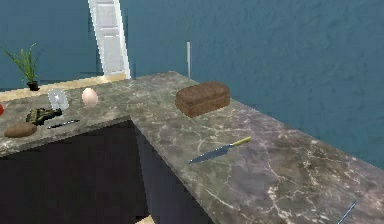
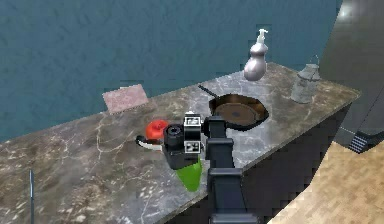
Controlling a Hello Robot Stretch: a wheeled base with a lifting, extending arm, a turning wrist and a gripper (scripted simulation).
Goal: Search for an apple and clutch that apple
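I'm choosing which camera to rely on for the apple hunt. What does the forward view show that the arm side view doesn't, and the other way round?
Forward view: a brown loaf, a yellow-handled knife, an egg, a potted plant and a white door.
Arm side view: the arm, its jaws near a small red thing, a frying pan, a white pump bottle and a pink cloth.
Shared: the marbled countertop and the blue wall.
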